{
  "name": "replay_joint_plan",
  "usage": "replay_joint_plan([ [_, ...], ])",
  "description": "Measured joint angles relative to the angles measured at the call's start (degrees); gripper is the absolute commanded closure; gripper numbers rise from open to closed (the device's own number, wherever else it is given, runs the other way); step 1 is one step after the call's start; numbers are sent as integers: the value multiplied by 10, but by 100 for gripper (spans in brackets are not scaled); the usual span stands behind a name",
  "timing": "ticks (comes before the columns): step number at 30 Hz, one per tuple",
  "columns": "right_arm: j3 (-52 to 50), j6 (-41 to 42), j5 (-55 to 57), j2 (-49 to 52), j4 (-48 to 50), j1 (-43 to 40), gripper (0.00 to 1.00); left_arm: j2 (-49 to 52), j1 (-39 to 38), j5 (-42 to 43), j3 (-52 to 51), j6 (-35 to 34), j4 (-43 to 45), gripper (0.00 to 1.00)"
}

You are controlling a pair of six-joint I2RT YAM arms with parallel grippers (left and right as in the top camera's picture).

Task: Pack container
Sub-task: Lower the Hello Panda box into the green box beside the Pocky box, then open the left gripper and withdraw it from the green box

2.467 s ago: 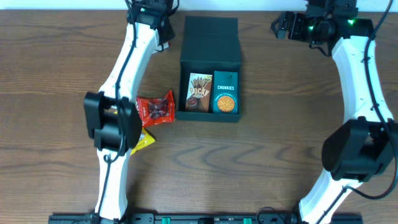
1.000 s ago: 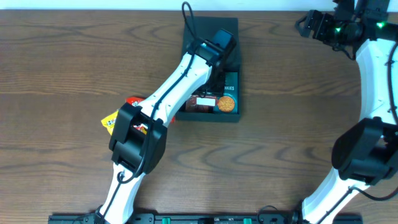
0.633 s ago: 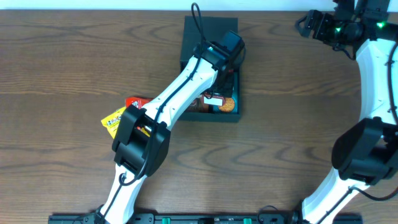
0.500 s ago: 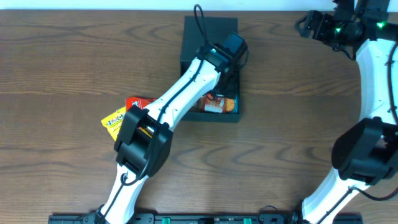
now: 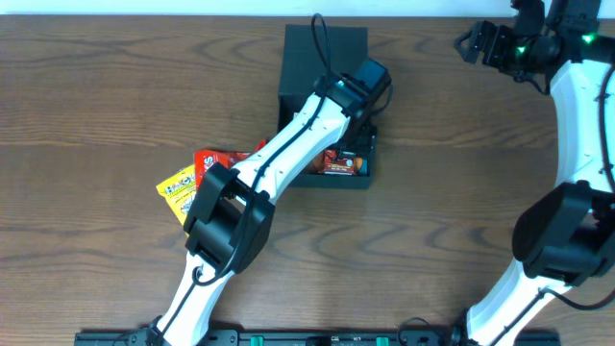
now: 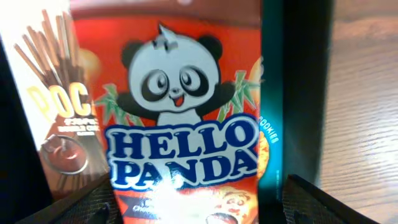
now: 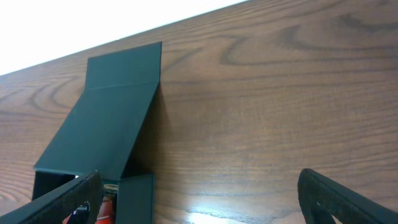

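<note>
Overhead: my left arm reaches over the dark teal-green rigid square container (image 5: 322, 43), whose flap lid is open. A red Hello Panda snack pack (image 5: 341, 161), absent a moment ago, now lies inside.

Left wrist: my left gripper (image 6: 199, 202) has spread wide, its fingers clear of the pack. I judge the pack released.

Right wrist: my right gripper (image 7: 205, 198) is wide and empty.

A red packet (image 5: 216, 159) and a yellow packet (image 5: 173, 185) remain outside the container.

A red pack (image 5: 213, 160) lies beside a yellow pack (image 5: 173, 185) on the wooden table (image 5: 86, 86).
</note>
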Motion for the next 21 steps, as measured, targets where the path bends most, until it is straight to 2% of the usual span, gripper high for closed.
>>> replay_joint_plan([
  [7,0,0,0,0,-2,0,1,-9,5,-39,86,0,-41,14],
  [8,0,0,0,0,-2,0,1,-13,7,-44,96,0,-46,18],
  [9,0,0,0,0,-2,0,1,-18,11,-53,104,-2,-50,27],
  [10,0,-1,0,0,-2,0,1,-25,16,-61,109,-6,-56,43],
  [12,0,-1,0,0,-4,0,1,-38,25,-82,113,-19,-71,83],
  [13,0,-2,0,0,-6,0,1,-44,32,-94,114,-29,-81,94],
  [17,0,-2,0,0,-9,0,1,-49,57,-122,106,-54,-97,94],
  [21,0,-3,0,0,-8,0,1,-48,71,-132,43,-66,-68,94],
])
